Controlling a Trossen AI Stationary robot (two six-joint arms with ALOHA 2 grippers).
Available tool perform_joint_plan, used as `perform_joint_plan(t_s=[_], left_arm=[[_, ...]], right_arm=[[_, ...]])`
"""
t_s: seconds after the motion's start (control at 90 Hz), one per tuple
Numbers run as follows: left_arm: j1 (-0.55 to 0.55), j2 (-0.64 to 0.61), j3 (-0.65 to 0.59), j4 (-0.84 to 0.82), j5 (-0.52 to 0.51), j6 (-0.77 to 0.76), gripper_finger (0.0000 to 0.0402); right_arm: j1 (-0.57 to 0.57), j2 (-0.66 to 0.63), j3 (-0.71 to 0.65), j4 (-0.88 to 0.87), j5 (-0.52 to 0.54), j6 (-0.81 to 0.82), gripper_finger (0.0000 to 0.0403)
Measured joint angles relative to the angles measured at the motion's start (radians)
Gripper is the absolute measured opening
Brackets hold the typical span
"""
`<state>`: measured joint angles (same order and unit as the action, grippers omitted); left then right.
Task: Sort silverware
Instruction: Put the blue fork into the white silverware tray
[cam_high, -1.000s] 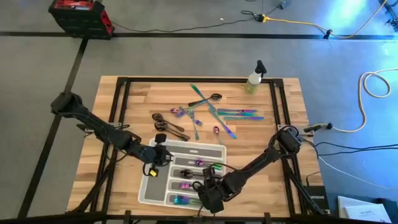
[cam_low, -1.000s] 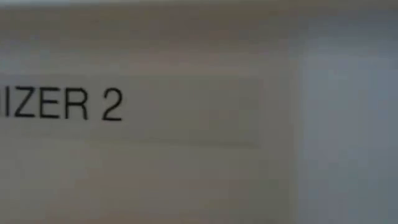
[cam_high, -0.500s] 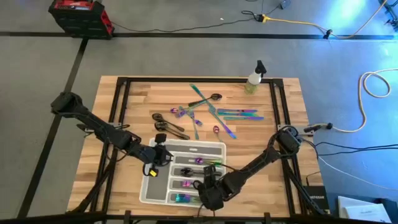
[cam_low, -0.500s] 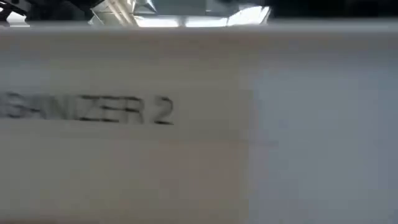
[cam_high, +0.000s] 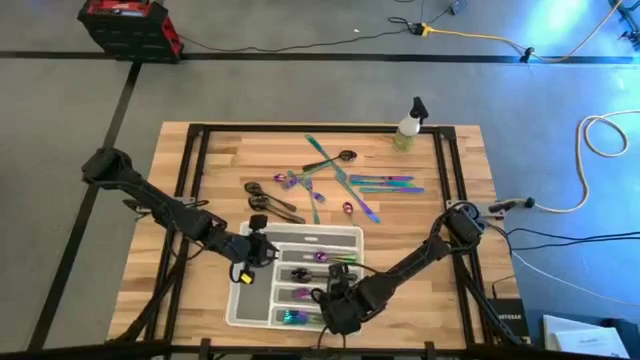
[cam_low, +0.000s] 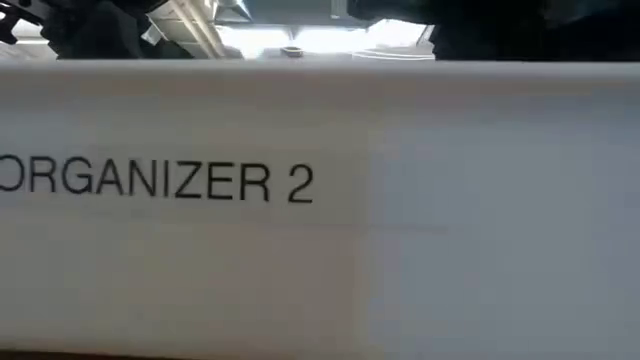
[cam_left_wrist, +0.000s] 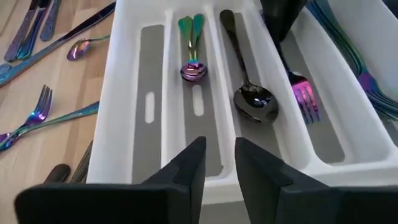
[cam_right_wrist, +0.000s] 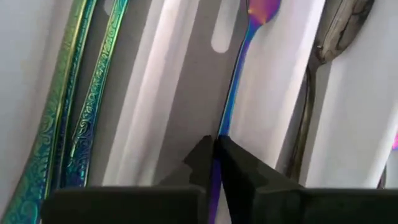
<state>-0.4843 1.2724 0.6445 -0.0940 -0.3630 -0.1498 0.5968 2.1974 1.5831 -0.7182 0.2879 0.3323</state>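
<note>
Iridescent fork (cam_right_wrist: 239, 74) pinched in my right gripper (cam_right_wrist: 214, 163), low inside a tray (cam_high: 352, 236) compartment.
I hold its handle lengthwise along the slot, where it lies alone; my left gripper (cam_left_wrist: 216, 163), slightly parted and empty, hovers at the tray's edge, loose silverware (cam_high: 345, 185) beyond.

**Lighting and picture quality**

High view was evenly lit and sharp, soft shadows only; a bluish wash fell on the floor (cam_high: 560, 30) at the far right corner. Low view was filled by a white tray wall (cam_low: 450, 220), its ORGANIZER 2 label (cam_low: 160, 182) readable but slightly soft, with bright backlight above the rim. Left wrist view was bright and crisp on the tray (cam_left_wrist: 124, 106), near fingers (cam_left_wrist: 186, 168) blurred. Right wrist view was close-up, soft, with glare on an iridescent handle (cam_right_wrist: 233, 93).
</note>
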Motion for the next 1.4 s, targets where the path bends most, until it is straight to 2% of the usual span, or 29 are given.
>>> perform_joint_plan(t_s=[0.311,0.611,0.867,1.078,1.4], left_arm=[[0.001,0.000,0.000,0.000,0.000,0.000,0.0072],[0.000,0.000,0.000,-0.001,0.000,-0.003,0.0072],[0.000,0.000,0.000,-0.001,0.000,-0.003,0.0072],[0.000,0.000,0.000,0.000,0.000,-0.003,0.0072],[0.000,0.000,0.000,-0.002,0.000,-0.001,0.0072]], right_arm=[[0.017,-0.001,0.117,-0.188,0.091,-0.008,0.0000],[0.018,-0.001,0.130,-0.187,0.085,-0.014,0.0000],[0.009,-0.003,0.131,-0.163,-0.060,0.051,0.0000],[-0.026,-0.011,0.132,-0.172,-0.117,0.109,0.0000],[-0.075,-0.011,0.113,-0.050,-0.262,0.067,0.0000]])
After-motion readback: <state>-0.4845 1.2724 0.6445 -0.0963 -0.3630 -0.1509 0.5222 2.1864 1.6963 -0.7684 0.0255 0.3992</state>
